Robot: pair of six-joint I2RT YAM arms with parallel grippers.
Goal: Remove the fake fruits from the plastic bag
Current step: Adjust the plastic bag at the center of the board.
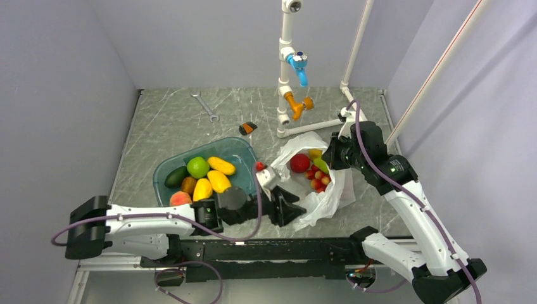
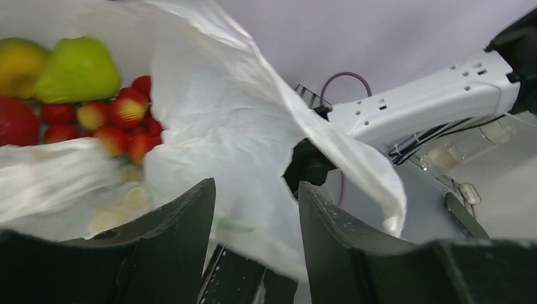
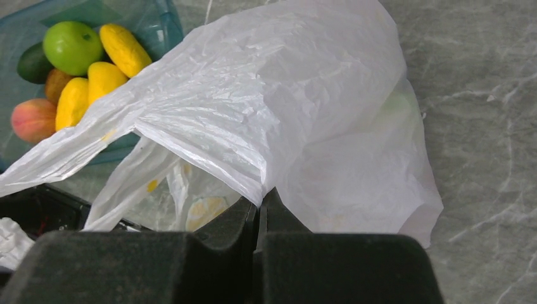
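Note:
The white plastic bag lies open right of the table's middle. Inside it show a red apple, a green pear, a green-orange fruit and a cluster of red berries. My left gripper is open at the bag's near-left edge. In the left wrist view the bag hangs between its open jaws, with the pear and the berries beyond. My right gripper is shut on the bag's far edge and holds it up, as the right wrist view shows.
A teal tray left of the bag holds yellow mango-like fruits, a green round fruit, an avocado and a peach. A wrench, a small black-orange object and a white pipe stand are at the back.

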